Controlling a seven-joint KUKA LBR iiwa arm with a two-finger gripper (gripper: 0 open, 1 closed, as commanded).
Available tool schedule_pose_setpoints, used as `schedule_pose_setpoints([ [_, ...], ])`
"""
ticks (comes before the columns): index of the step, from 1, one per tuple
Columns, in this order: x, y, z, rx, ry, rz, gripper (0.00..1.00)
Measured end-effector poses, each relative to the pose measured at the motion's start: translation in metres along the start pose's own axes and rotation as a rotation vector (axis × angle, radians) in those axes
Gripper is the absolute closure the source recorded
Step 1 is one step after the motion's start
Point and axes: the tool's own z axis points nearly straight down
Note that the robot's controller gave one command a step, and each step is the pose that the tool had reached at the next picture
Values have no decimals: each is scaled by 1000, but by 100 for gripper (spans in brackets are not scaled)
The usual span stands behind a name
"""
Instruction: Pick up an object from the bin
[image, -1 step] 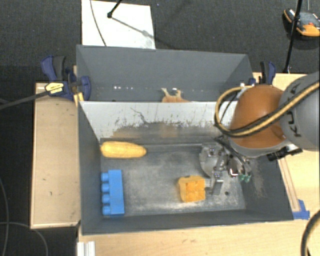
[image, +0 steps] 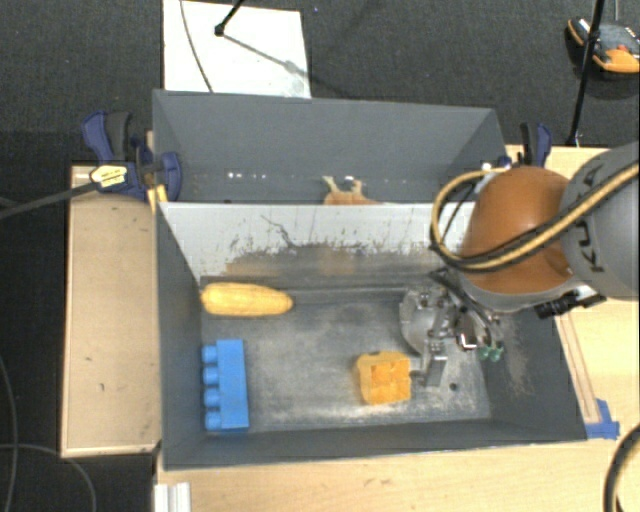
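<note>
My gripper (image: 436, 368) hangs low in the right part of the bin, its metal fingers pointing down just right of an orange waffle-like block (image: 384, 379) that lies on the floor near the front. The block lies beside the fingers, not between them. A yellow corn cob (image: 246, 299) lies at the back left. A blue toy brick (image: 225, 385) rests at the front left.
The arm with its orange dome reaches in over the bin's right wall. The bin's bare floor stretches between the corn cob, the blue brick and the orange block.
</note>
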Motion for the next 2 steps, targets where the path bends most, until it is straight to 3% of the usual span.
schedule_pose_setpoints([
  [2,-1,-2,6,-1,-5,-31,0],
])
